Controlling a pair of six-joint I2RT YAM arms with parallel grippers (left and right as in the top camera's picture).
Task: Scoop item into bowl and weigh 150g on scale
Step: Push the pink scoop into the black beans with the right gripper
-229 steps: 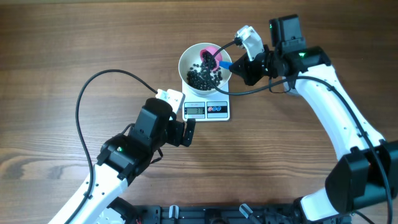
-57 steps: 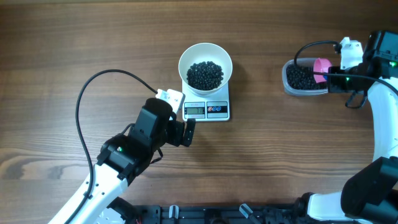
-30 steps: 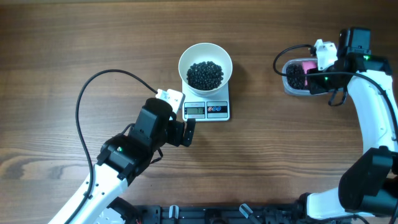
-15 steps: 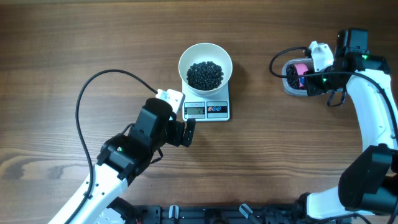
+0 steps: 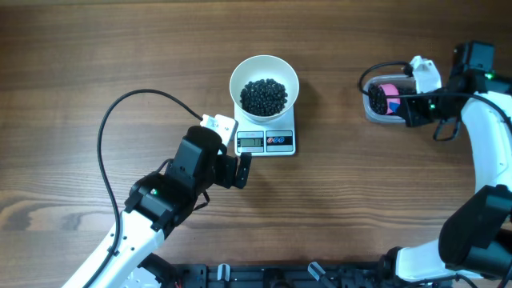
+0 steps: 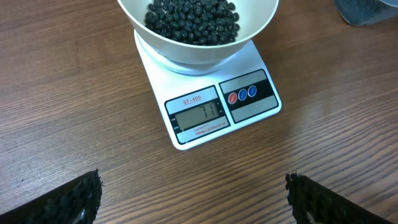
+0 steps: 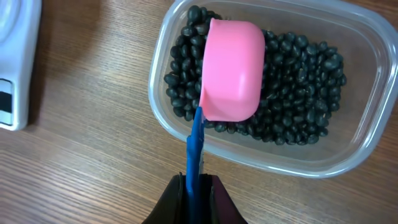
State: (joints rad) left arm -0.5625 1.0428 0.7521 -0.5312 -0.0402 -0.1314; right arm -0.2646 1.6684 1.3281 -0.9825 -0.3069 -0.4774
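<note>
- The right pincer [image 7: 194, 186] is seen pressed together on the blue handle [image 7: 194, 146] of a pink scoop [image 7: 230, 68]. The scoop is held mouth-down over the beans [image 7: 298, 68] in a clear tub [image 7: 348, 34], apparently so that another load can be dug out.
- More beans are heaped in the white bowl [image 5: 237, 76], which is set on the scale [image 5: 266, 142] so that the weight can be read as it is filled.
- The left pincer [image 6: 193, 202] is spread wide and empty. It is held well above the bench [image 5: 80, 48] just in front of the scale, seemingly so that its camera is trained on the display [image 6: 198, 115].
- The display's digits are too faint to be read with certainty, so the amount left to add cannot be told.
- Whether the scoop's lip is sunk in the beans is hidden by its own back. The bowl's far rim is cut off in the left wrist view.
</note>
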